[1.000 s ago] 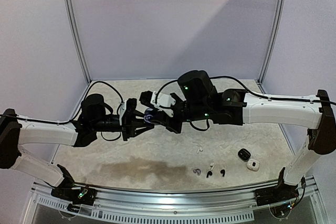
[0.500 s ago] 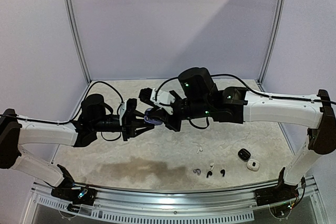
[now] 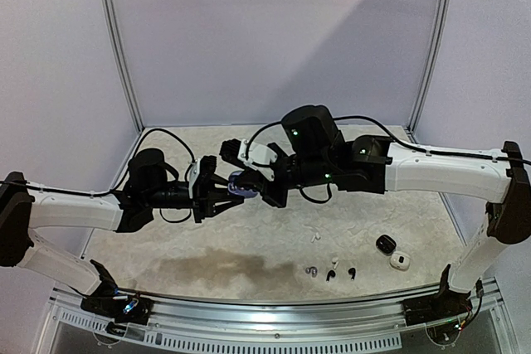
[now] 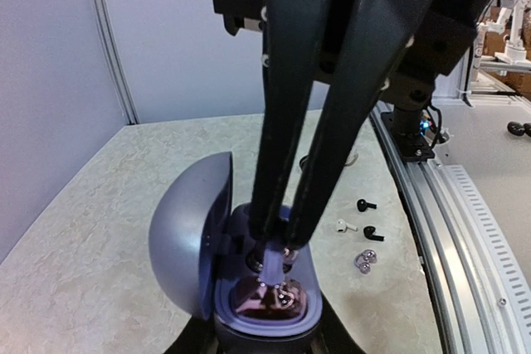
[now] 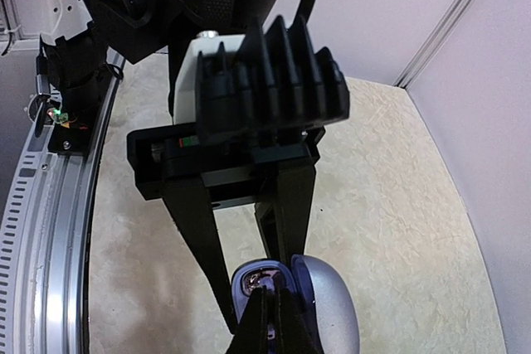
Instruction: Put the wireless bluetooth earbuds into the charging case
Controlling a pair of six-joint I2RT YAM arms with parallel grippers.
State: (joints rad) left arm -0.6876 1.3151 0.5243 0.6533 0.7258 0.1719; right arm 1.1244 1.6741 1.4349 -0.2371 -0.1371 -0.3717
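From above, the left tool (image 3: 221,196) clamps the open lilac charging case (image 3: 236,181) in the air over the bench (image 3: 166,242). The right tool (image 3: 249,185) meets the case from the other side.

Several loose earbuds (image 3: 332,272) lie on the bench well apart from the case, lower right of it. Two closed cases (image 3: 385,244) rest further right.

In the left wrist view, the case's lid (image 4: 187,234) stands open on its left. The right tool's fingers (image 4: 282,122) come down pressed together, tips inside the case, just above a seated earbud (image 4: 278,296). Whether they pinch anything is unclear.

In the right wrist view, the right tool's tips touch at the case's mouth, and the left tool's fingers (image 5: 202,230) flank the case.
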